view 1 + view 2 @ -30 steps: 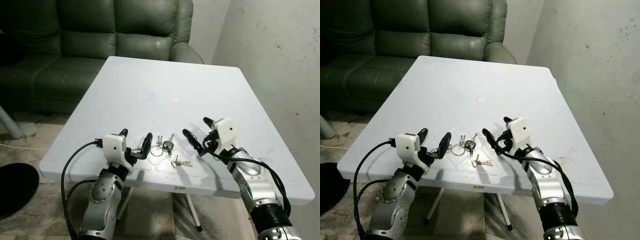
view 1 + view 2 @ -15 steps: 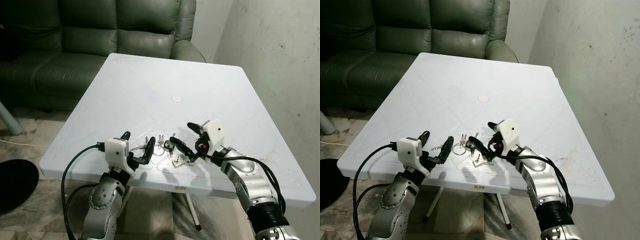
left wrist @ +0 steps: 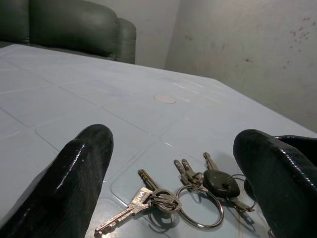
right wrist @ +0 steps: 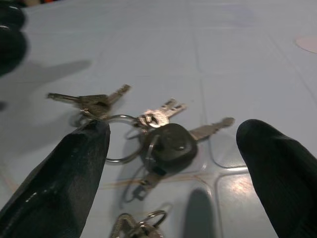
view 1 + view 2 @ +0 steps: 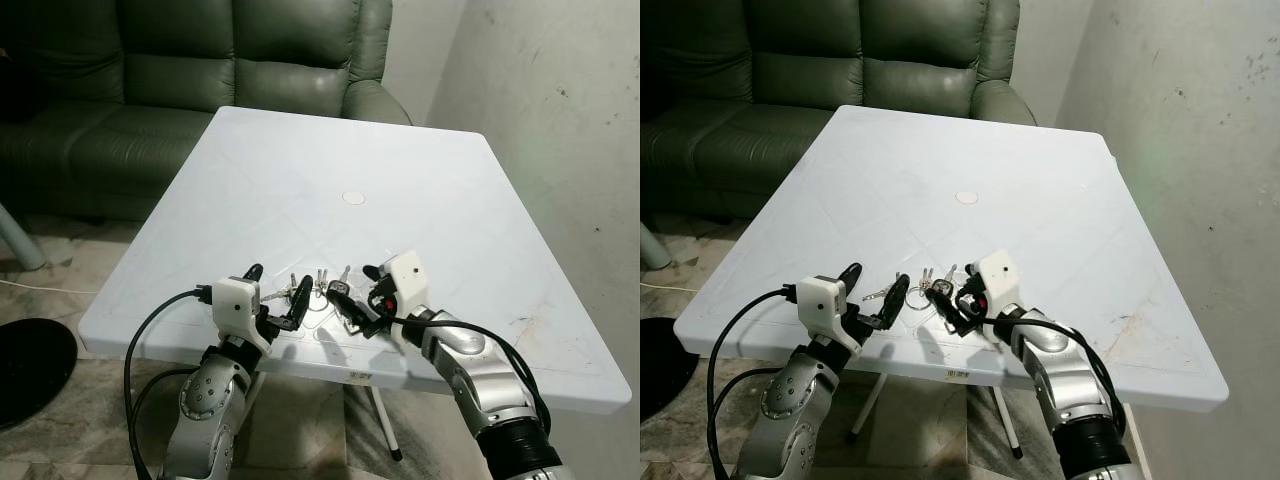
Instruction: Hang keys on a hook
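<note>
On the left stands a dark green leather sofa (image 5: 200, 70), its seat running behind the far edge of the white square plastic table (image 5: 300, 170). A round black object (image 5: 30, 375) lies on the tiled floor (image 5: 80, 260) beside the table's near left corner, cut off by the frame. Most of the tabletop is bare; a small round cap (image 5: 351, 199) sits at its centre, and open surface runs to the far and right edges.

The left gripper (image 5: 276, 297) hovers over the near edge of the table, its two black fingers spread apart, just left of the keys. The bunch of silver keys on a metal ring with a black-headed key (image 3: 208, 186) lies flat on the table near the front edge, between the two grippers. In the left wrist view a further pair of keys (image 3: 148, 201) joins the ring on one side.

The right gripper (image 4: 173, 148) is low over the bunch, fingers spread with the black key head between them but not pinched. A second small key cluster (image 4: 141, 223) lies nearer the wrist camera, cut off by the frame and hard to make out.

A stained grey wall (image 5: 560, 120) closes in on the table's right side, leaving little room there
</note>
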You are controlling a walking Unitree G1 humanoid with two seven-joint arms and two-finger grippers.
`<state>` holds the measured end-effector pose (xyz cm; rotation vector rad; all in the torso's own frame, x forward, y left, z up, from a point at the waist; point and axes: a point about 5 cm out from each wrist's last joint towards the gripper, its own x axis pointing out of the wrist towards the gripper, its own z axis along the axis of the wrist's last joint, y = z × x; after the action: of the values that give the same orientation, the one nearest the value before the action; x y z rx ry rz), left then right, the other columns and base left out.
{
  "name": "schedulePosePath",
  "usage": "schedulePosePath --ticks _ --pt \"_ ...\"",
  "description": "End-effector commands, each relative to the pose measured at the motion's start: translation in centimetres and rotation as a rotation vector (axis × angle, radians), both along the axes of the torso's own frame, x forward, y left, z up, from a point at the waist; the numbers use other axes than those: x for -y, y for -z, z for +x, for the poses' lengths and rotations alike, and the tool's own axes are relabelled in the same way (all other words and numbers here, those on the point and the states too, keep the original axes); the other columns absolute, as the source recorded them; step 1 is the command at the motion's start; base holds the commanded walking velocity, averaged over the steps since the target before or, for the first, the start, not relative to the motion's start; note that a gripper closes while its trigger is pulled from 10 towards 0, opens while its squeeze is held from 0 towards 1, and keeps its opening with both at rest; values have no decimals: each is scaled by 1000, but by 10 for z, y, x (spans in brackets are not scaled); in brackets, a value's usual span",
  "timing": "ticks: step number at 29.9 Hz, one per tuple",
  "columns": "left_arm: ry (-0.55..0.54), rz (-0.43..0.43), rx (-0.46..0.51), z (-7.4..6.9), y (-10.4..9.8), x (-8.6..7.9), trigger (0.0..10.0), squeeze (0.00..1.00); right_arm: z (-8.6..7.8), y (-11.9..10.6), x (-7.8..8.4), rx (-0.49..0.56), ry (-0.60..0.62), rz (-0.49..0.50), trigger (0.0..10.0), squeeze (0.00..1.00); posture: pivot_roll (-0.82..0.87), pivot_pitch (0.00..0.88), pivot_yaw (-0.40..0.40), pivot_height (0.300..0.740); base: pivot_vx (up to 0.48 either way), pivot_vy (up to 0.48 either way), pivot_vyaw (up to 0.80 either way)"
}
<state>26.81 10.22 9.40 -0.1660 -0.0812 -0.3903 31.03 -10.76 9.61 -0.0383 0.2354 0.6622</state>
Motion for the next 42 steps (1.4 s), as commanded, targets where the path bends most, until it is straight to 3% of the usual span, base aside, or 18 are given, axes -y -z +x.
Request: schedulePosePath --ticks 1,5,7,9,10,11,12,14,24,34,35,36,37,42 --pt "19 9 18 1 -5 5 10000 0 0 -3 -1 6 25 -20 10000 0 22 0 -87 740 0 0 0" --pt "17 11 18 1 -5 4 10000 0 -1 1 -3 -10 60 -63 9333 0 23 0 -87 740 0 0 0" --pt "16 11 17 1 -5 4 10000 0 -1 1 -3 -17 77 -57 9490 0 23 0 -87 740 0 0 0" --pt "13 13 15 1 -5 3 10000 0 -1 1 -4 -16 96 -76 7882 0 23 0 -87 740 0 0 0" --pt "12 14 15 1 -5 3 10000 0 -1 1 -4 -5 107 -83 6392 0 23 0 -87 740 0 0 0" --pt "9 15 14 2 -5 3 10000 0 -1 2 -3 -1 117 -89 3294 0 23 0 -87 740 0 0 0" --pt "8 16 14 2 -5 2 10000 0 -1 2 -3 2 125 -95 3294 0 23 0 -87 740 0 0 0" --pt "3 15 14 3 -5 2 10000 0 -1 4 -4 -7 134 -92 0 0 23 0 -87 740 0 0 0" --pt "-1 19 17 3 -6 2 10000 0 -3 0 -4 4 131 -88 0 0 21 0 -90 740 0 0 0" --pt "-5 23 20 5 -6 1 10000 0 -12 3 -9 -5 32 -100 0 0 21 0 -89 740 0 0 0" --pt "-5 22 21 5 -6 1 10000 0 -13 3 -10 -10 15 -101 3765 0 21 0 -89 740 0 0 0" --pt "-5 22 21 5 -6 1 10000 0 -14 3 -11 -15 2 -102 5373 0 21 0 -89 740 0 0 0" --pt "-6 22 21 5 -7 1 10000 0 -15 4 -12 -21 -9 -103 10000 0 20 0 -89 740 0 0 0" --pt "-6 23 22 6 -7 1 10000 0 -15 4 -13 -19 -3 -99 10000 0 20 0 -89 740 0 0 0"
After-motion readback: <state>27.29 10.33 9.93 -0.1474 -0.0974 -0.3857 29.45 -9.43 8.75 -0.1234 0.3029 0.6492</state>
